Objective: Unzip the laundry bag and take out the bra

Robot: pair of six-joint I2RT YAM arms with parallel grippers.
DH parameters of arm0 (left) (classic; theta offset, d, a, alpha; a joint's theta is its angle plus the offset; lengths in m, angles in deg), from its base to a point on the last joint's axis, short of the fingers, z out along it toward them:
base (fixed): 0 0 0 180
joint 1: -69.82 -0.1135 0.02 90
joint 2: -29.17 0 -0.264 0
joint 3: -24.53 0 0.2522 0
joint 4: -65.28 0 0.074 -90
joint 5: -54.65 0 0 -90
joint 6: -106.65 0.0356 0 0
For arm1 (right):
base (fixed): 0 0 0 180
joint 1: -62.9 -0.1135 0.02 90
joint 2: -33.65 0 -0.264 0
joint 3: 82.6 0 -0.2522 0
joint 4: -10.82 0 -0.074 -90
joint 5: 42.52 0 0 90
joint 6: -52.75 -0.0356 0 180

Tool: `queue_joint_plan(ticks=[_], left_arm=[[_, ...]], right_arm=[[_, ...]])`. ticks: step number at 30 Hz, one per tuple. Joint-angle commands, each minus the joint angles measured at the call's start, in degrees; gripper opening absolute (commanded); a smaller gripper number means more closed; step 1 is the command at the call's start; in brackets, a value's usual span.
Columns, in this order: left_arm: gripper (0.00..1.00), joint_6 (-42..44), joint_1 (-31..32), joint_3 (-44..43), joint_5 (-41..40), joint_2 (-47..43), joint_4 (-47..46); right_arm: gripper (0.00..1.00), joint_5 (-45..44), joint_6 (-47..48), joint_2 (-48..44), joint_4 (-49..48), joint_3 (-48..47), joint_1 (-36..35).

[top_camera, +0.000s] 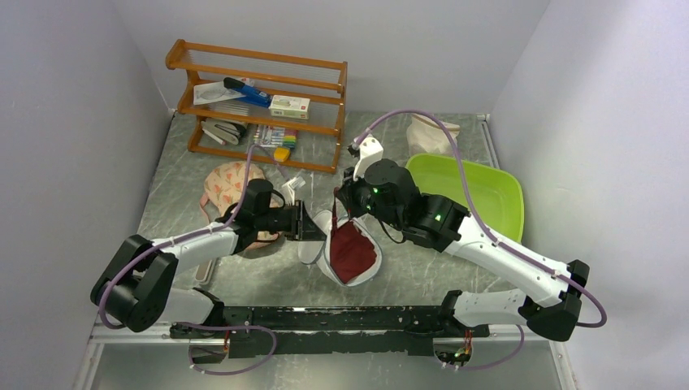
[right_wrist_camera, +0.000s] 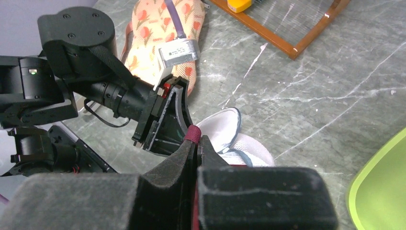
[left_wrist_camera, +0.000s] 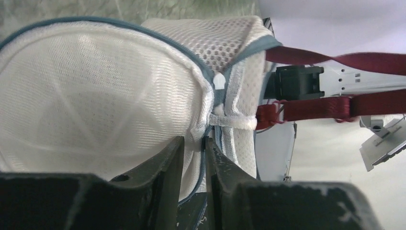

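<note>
Top external: bag [top_camera: 311,246] open near worktop's [top_camera: 422,268] front edge, bra [top_camera: 353,250] inside; left gripper [left_wrist_camera: 194,143] clamps bag rim, right gripper [right_wrist_camera: 196,142] pinches bra strap.

Robot lab bench, walled in.
Plain white panels [top_camera: 73,122] box a marbled table [top_camera: 175,191]; a black mounting rail [top_camera: 325,318] at six o'clock, a wooden rack [top_camera: 260,118] at eleven.

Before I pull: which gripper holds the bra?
The right gripper, shut on the maroon bra; the left gripper pinches the white mesh laundry bag instead.
</note>
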Motion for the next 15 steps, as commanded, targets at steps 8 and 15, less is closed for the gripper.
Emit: queue_joint_plan(ticks=[8,15], left_arm=[[0.25,-3.8,0.7,4.8,-7.1,-1.0,-3.4],[0.21,-4.2,0.7,5.6,-7.3,-0.2,-3.6]], right_arm=[[0.00,0.0,0.3,-3.7,-3.2,-2.5,-0.3],[0.00,1.7,-0.7,-6.6,-6.6,-3.0,-0.2]])
